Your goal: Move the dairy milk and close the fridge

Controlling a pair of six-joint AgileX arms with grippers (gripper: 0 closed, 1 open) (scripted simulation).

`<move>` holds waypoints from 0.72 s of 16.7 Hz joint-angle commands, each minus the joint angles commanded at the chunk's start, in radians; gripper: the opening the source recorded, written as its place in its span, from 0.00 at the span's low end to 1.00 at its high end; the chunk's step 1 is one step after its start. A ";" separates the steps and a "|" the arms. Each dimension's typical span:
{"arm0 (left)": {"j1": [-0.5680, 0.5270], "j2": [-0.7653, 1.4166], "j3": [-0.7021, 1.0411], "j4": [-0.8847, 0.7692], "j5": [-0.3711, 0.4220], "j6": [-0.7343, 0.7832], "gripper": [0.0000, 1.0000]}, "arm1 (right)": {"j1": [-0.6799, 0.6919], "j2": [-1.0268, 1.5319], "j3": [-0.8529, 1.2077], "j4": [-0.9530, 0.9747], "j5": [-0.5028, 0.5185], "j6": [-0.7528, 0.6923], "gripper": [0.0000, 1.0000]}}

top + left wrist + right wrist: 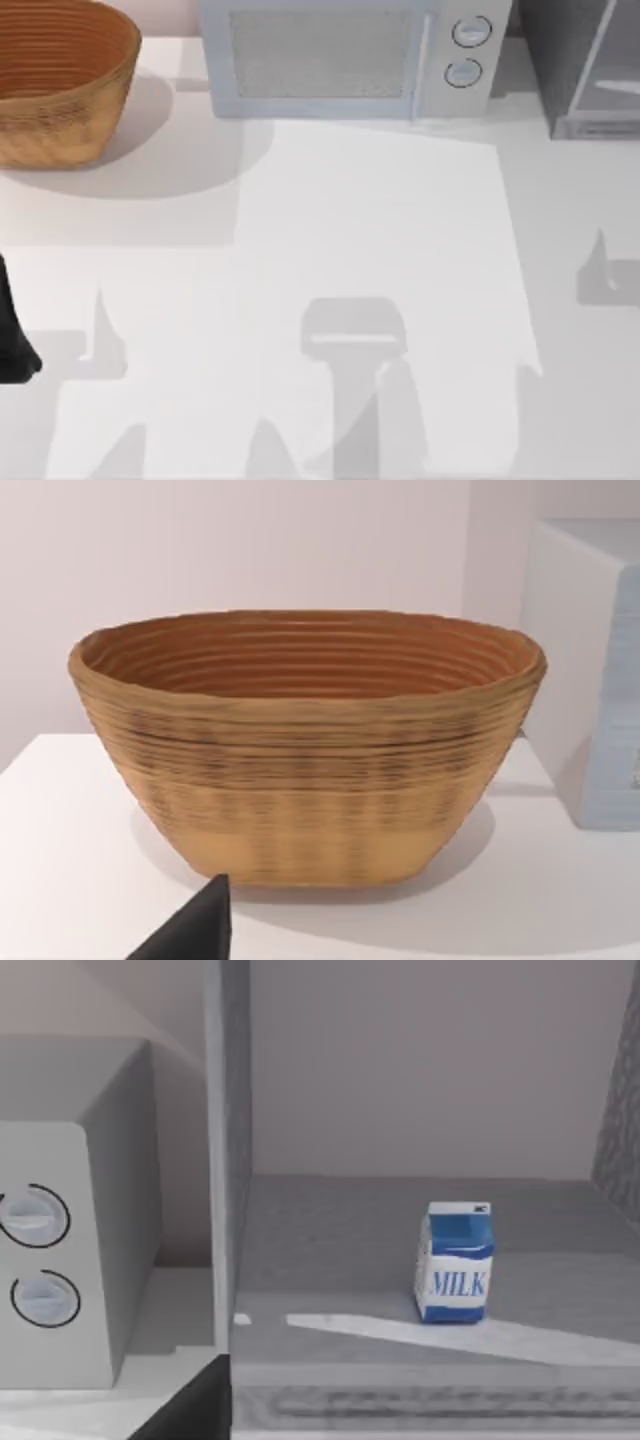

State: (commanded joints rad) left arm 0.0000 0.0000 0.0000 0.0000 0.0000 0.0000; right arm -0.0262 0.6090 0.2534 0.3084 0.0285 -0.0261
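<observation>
The dairy milk (454,1265), a small blue-and-white carton lettered "MILK", stands upright on the floor inside the fridge (420,1210), toward its right side. In the top view the fridge (558,60) is the dark grey cabinet at the table's far right back, with a pale frame running across it. My right gripper (195,1410) shows as a dark tip in front of the fridge's sill, well short of the carton. My left gripper (195,935) hangs low in front of the basket, and its arm (12,340) sits at the table's left edge.
A woven brown basket (60,85) stands at the back left, also the basket (310,750) in the left wrist view. A light grey microwave (340,60) with two round knobs (40,1260) fills the back middle, right beside the fridge. White tabletop (350,250) lies open in front.
</observation>
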 joint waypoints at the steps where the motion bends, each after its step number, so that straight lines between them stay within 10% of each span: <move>1: 0.000 0.000 0.000 0.000 0.000 0.000 1.00 | 0.000 -0.056 -0.028 -0.025 -0.001 0.001 1.00; 12: 0.000 0.000 0.000 0.000 0.000 0.000 1.00 | 0.026 -0.609 -0.253 -0.308 -0.029 0.026 1.00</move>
State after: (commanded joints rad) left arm 0.0000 0.0000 0.0000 0.0000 0.0000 0.0000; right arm 0.0000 0.0000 0.0000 0.0000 0.0000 0.0000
